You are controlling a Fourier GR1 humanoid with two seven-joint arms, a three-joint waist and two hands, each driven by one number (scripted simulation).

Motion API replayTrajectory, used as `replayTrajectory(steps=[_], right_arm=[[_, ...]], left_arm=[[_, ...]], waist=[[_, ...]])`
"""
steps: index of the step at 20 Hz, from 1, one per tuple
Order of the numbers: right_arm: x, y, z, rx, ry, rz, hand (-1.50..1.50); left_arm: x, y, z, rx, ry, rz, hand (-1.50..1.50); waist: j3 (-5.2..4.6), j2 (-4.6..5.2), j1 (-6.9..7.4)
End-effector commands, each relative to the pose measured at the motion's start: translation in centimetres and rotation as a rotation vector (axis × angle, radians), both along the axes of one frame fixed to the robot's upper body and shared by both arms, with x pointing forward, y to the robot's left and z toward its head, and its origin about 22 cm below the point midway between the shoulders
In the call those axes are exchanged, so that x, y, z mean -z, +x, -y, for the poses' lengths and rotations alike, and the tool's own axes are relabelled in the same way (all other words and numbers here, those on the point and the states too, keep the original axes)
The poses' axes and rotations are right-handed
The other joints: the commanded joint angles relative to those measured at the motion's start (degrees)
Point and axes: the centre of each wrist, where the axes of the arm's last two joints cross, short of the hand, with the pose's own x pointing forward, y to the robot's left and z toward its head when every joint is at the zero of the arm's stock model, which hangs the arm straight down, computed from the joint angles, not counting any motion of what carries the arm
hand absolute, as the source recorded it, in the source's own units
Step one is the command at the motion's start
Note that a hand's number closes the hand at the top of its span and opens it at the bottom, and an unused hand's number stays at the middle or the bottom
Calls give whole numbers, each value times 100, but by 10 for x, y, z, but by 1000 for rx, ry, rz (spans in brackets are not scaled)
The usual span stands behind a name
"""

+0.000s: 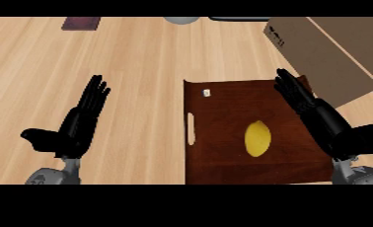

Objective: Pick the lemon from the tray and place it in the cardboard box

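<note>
A yellow lemon (258,138) lies on the dark brown tray (218,117), near its middle. My right hand (313,110) is open with straight fingers, stretched over the tray's right edge, to the right of the lemon and apart from it. The cardboard box (320,53) stands at the upper right, beyond the tray's far right corner. My left hand (76,122) is open on the left side, fingers pointing up, well away from the tray.
A small white tag (206,93) sits near the tray's far left corner. A dark red flat object (81,22) lies at the far left, and a grey round object (181,19) at the far edge. Wooden countertop (138,63) spreads left of the tray.
</note>
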Motion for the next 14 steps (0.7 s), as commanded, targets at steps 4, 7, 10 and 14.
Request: replayTrajectory(steps=[4,7,10,14], right_arm=[[-26,-14,31,584,-123,356,150],[-14,-29,91,659,-632,268,150],[7,-49,79,1140,-358,349,150],[35,-89,61,1292,-517,467,-150]], left_arm=[[16,-16,-47,-243,140,-109,0],[25,-26,-59,-288,171,-165,0],[32,-34,-73,-397,182,-222,0],[36,-38,-70,-403,196,-240,0]], waist=[[115,-53,-421],[-103,112,-688],[107,-41,-958],[99,-3,-792]])
